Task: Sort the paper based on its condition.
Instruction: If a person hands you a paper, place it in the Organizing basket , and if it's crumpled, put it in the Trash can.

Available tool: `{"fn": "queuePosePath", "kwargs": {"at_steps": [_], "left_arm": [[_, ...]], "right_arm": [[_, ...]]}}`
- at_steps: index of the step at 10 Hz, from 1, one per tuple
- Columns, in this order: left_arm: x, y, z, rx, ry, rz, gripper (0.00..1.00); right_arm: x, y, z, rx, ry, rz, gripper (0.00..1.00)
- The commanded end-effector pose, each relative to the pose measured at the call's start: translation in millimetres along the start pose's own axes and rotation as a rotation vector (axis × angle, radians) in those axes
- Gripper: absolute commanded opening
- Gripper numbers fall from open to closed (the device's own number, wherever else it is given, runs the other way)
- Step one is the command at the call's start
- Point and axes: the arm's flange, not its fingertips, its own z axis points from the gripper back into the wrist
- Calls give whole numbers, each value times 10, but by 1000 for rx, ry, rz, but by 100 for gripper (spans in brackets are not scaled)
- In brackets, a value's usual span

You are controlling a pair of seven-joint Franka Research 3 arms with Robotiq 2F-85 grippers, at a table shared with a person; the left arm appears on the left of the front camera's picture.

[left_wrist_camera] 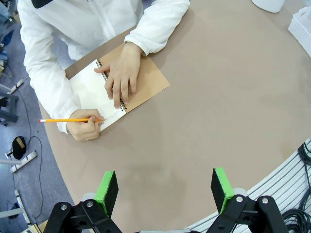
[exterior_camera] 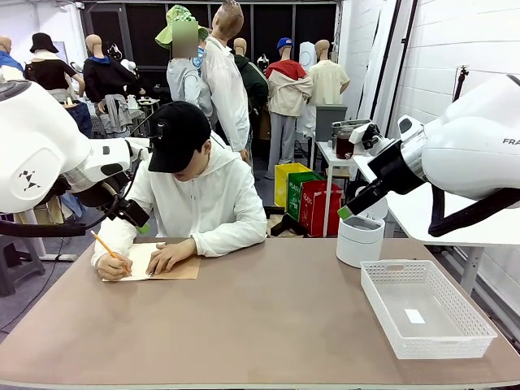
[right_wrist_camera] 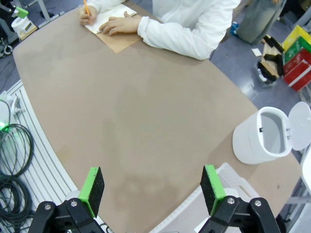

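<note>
We hover with left hand (left_wrist_camera: 164, 188) and right hand (right_wrist_camera: 153, 188) released and empty while the person (exterior_camera: 203, 195) writes in the notebook (left_wrist_camera: 150, 83). The next move needs a loose sheet to judge.

"FRA" in black letters, cut off at the picture edge, stood on the right arm (exterior_camera: 479, 150), up the arm behind the right gripper (exterior_camera: 347, 213). Yellow, green and red bins (exterior_camera: 315, 203) on the floor beyond that gripper carried print. Left arm (exterior_camera: 32, 154) bore a small black logo with no letters.
</note>
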Motion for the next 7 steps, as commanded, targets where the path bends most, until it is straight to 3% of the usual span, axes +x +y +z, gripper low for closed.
{"fn": "queuePosePath", "kwargs": {"at_steps": [1,7], "left_arm": [[3,7,8,0,-7,4,100],[3,7,8,0,-7,4,100]], "right_arm": [[0,-1,2,3,-2,-3,100],[0,-1,2,3,-2,-3,100]]}}
